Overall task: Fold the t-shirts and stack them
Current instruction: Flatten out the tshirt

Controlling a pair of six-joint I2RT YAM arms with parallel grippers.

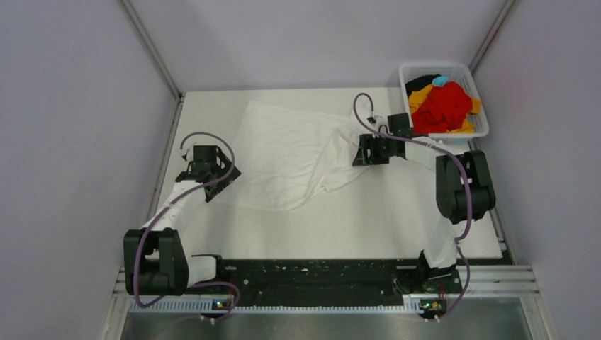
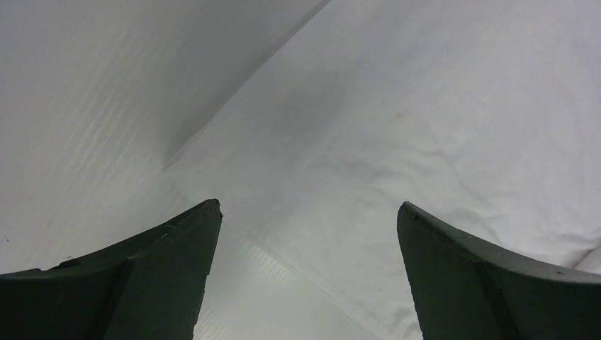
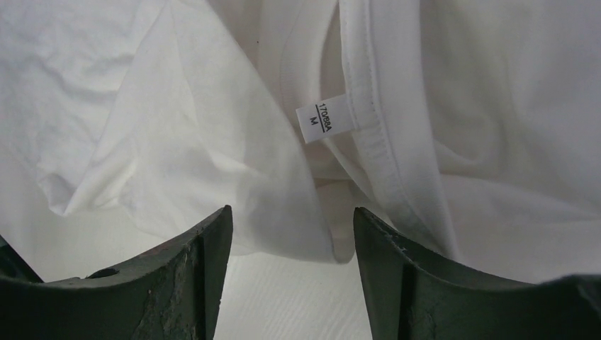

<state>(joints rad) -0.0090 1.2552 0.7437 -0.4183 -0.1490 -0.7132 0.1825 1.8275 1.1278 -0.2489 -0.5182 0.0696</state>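
We see the large plain white cloth t-shirt (image 1: 283, 152) lying rumpled in the middle of the top view, with coloured shirts (image 1: 443, 108) heaped in the white plastic mesh basket (image 1: 425, 65) at upper right. Our left gripper (image 2: 308, 212) gapes empty at the shirt's left edge. Our right gripper (image 3: 293, 216), also spread, faces the bunched collar. Closing there could pinch several layers and drag the shirt crooked.

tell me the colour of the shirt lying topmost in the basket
Red. The red t-shirt in the basket shows best in the top external view.
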